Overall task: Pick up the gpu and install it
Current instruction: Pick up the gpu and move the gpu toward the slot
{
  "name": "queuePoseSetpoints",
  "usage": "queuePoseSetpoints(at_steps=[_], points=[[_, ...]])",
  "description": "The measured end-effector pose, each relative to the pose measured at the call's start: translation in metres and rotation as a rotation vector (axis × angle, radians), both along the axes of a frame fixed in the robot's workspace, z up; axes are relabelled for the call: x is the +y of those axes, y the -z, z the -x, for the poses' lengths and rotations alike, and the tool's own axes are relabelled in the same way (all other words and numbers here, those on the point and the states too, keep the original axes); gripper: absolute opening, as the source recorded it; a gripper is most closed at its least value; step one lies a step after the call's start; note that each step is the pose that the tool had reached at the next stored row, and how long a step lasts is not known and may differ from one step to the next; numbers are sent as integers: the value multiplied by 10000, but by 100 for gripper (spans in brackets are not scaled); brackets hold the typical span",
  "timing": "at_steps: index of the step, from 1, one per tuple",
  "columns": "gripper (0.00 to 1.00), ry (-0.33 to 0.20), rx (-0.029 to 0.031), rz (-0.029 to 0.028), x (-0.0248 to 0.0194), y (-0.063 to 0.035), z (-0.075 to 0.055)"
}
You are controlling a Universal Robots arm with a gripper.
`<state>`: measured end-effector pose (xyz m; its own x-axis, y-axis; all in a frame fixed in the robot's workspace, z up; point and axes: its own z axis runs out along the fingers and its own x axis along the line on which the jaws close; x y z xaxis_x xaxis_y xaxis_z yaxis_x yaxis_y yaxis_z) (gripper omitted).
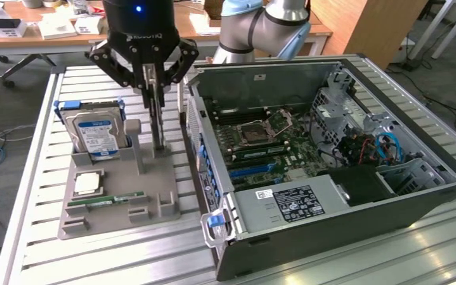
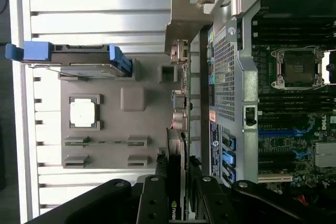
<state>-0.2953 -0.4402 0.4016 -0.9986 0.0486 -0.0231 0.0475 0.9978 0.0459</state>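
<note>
You have the black gripper (image 1: 157, 92) clamped across the thin dark gpu card (image 1: 160, 130), lifted from where it stood edgewise in its grey tray (image 1: 117, 208), presumably so the flat faces could be pinched.

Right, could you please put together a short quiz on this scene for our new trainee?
1. True or false: the hard drive stands on edge in the gray tray.
2. Fill in the blank: the green memory stick stands on edge in the tray, next to the silvery square ____.
3. What is the gripper shut on?
A. the gpu
B. the hard drive
C. the memory stick

Key: 1 true; 2 processor; 3 A.
</note>
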Motion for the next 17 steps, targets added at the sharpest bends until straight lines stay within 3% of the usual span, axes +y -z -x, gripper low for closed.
queuePoseSetpoints(at_steps=[9, 17], points=[[26, -26, 0, 0, 0, -191, 0], [26, -29, 0, 1, 0, -200, -2]])
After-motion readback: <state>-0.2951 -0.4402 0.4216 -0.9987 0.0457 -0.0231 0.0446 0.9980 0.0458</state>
